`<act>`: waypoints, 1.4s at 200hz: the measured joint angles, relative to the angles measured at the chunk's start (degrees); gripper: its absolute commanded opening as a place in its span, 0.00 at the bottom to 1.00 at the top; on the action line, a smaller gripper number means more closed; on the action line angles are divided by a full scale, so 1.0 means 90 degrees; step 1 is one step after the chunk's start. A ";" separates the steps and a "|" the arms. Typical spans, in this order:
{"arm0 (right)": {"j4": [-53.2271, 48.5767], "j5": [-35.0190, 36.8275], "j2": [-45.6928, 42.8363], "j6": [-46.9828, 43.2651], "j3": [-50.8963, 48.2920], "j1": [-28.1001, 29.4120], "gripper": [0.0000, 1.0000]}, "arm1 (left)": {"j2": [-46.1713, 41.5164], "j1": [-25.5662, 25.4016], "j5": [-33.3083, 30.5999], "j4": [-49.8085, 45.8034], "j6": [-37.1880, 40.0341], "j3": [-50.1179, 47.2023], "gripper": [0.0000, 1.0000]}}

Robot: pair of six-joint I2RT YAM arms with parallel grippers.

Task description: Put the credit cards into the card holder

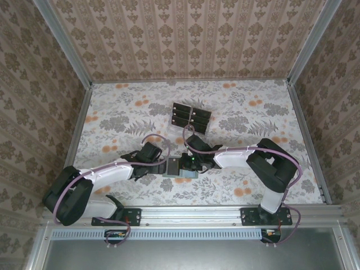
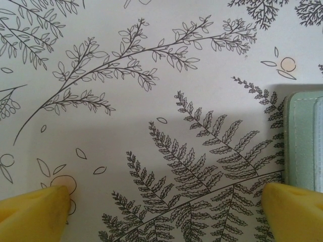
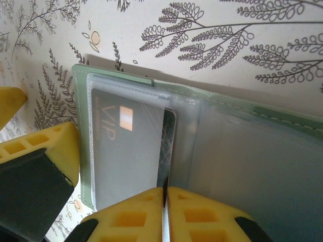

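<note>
Near the middle of the counter [image 1: 253,112], which has a pale cloth with printed ferns and orange flowers, the holder [image 1: 173,167] lies flat and open between the two arms. It is soft sage-green material with a stitched edge [image 2: 303,136], and inside it has frosted clear plastic sleeves [image 3: 252,166]. One card [image 3: 169,146] sits partly in the left sleeve. It is thin, black and rectangular with rounded corners. The part under the plastic looks grey and shows the letters "VIP" and a small orange square, and a narrow dark strip on one long side is uncovered.

The right end effector [image 3: 165,212] has blocky yellow fingers with square hollows. They are clenched almost together, with only a thin line between them, just at the near edge of the card and the sleeve. I cannot tell if they nip the card or only press against it. From above it [image 1: 188,164] is over the holder.

The left end effector [image 2: 164,212] is released, its yellow fingers [image 2: 35,212] spread wide over the bare cloth and holding nothing. One tip is just beside the middle of the holder's short left edge.

Farther back, well apart from the holder, a clear tiered rack [image 1: 191,116] carries more black cards [image 1: 181,112] in two columns.
</note>
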 measured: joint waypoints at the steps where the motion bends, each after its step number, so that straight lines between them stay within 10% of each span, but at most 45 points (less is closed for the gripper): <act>1: 0.0000 0.0000 0.0000 0.0000 0.0000 0.0000 0.11 | 0.0002 0.0000 0.0000 0.0000 0.0000 0.0000 1.00; 62: -0.0061 -0.0034 -0.0170 -0.0053 0.0019 0.0012 0.41 | -0.0019 0.0000 -0.0027 -0.0005 -0.0007 -0.0005 1.00; 280: -0.1749 0.1557 -0.1171 -0.0843 -0.0017 0.0219 0.39 | -0.0646 -0.0277 -0.0359 -0.0658 -0.0119 0.0430 1.00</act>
